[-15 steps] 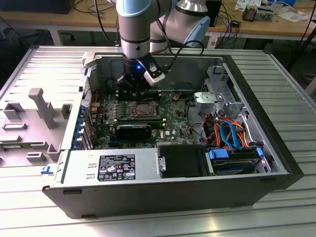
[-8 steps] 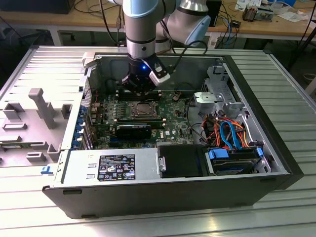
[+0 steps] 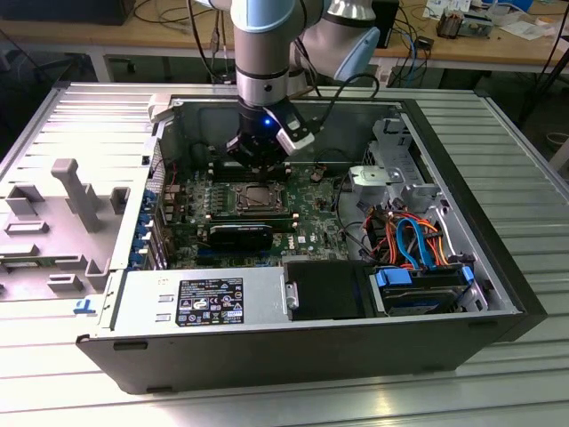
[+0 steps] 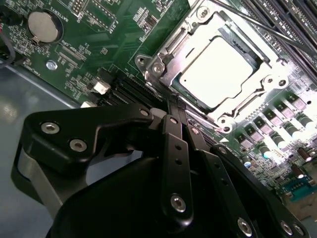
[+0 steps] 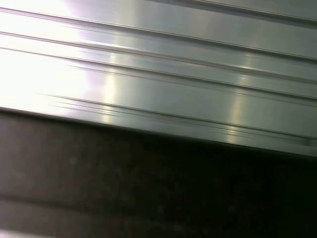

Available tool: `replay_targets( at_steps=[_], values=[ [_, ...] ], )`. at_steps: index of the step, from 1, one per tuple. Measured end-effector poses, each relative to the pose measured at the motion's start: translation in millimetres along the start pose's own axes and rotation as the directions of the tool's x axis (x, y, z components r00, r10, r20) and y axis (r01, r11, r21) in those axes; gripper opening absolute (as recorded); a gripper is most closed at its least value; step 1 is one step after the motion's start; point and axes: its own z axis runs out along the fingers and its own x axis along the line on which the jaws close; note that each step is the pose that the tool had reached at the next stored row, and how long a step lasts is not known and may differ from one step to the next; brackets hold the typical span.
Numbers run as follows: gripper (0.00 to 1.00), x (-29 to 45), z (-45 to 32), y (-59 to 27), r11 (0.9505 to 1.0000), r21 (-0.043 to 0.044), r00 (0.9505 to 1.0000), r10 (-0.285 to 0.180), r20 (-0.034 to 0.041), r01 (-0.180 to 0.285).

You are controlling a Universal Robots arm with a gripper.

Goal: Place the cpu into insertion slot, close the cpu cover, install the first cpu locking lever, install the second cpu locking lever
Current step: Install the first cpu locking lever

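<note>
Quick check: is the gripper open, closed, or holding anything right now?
Gripper: closed, with its tips together close beside the cpu; nothing can be seen held between them.

My pincer [image 4: 176,103], fingers drawn together, hangs at one corner of the socket [image 4: 218,69]. Room above the socket is open. A black block [image 3: 240,236] lies just beside it, toward the case's near edge. The power box [image 3: 200,301] fills the near corner on the exterior view's left. The drive cage [image 3: 422,289] and the cables [image 3: 409,238] crowd the opposite near corner. The case wall [image 3: 203,133] rises close behind my arm [image 3: 267,53].
</note>
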Motion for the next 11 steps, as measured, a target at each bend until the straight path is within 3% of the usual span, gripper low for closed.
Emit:
replay_targets(
  at_steps=[11],
  values=[
    [0.11,-5.1,0.6,-5.2,1.0000,0.0040,1.0000,0.000,-0.0012,0.000]
  ],
)
